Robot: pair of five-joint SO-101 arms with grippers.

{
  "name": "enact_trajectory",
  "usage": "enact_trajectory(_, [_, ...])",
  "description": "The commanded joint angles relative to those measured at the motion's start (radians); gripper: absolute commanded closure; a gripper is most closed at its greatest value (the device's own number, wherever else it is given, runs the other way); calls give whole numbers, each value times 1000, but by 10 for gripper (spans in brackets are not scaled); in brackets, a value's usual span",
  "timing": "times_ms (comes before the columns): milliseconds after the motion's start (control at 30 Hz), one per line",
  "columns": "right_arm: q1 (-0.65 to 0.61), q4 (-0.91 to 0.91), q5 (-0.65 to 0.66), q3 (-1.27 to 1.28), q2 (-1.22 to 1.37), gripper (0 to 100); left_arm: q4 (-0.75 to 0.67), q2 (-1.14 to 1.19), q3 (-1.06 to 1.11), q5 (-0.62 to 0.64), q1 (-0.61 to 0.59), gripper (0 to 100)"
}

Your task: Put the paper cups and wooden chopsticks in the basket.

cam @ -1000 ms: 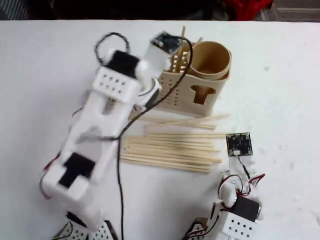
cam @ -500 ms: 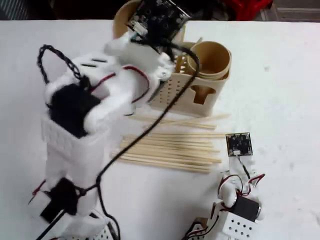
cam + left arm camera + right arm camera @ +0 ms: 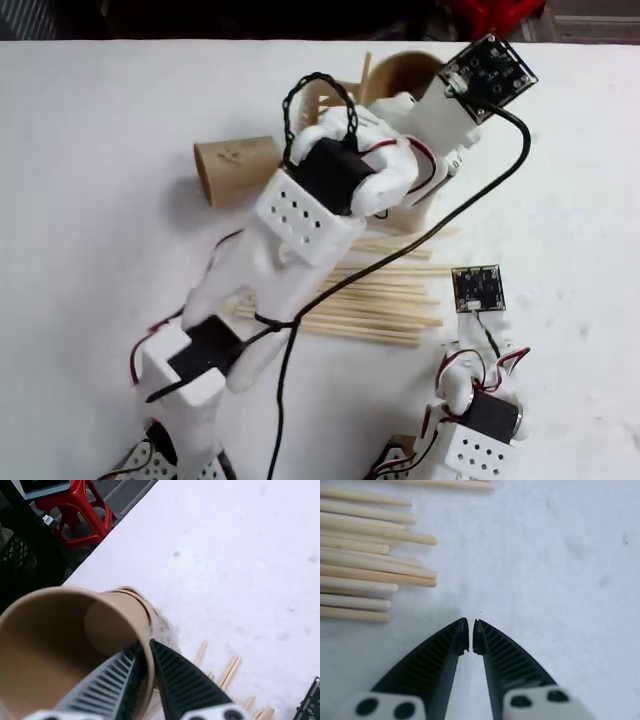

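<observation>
Left gripper pinches the rim of a paper cup, one finger inside and one outside, at the far end of the basket. A second paper cup lies on its side, left of the basket. The wooden chopsticks lie loose on the table, on the near side of the basket. Right gripper is pressed together and empty, just beside the chopstick ends.

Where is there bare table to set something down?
Bare table lies left of the cup on its side, and again right of the basket and chopsticks. The middle is crowded: the left arm lies across the chopsticks toward the basket.
</observation>
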Motion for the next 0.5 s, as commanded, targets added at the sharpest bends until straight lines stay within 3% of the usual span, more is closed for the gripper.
enact_trajectory(0, [7,5,8,5,-10,964,3,-1,-41,-8,10,973])
enact_trajectory(167, [7,5,8,5,-10,964,-9,2,-41,-9,10,967])
enact_trajectory(333, [7,5,8,5,-10,964,-44,2,-41,-9,10,871])
enact_trajectory(467, [7,5,8,5,-10,964,-75,1,-41,-9,8,866])
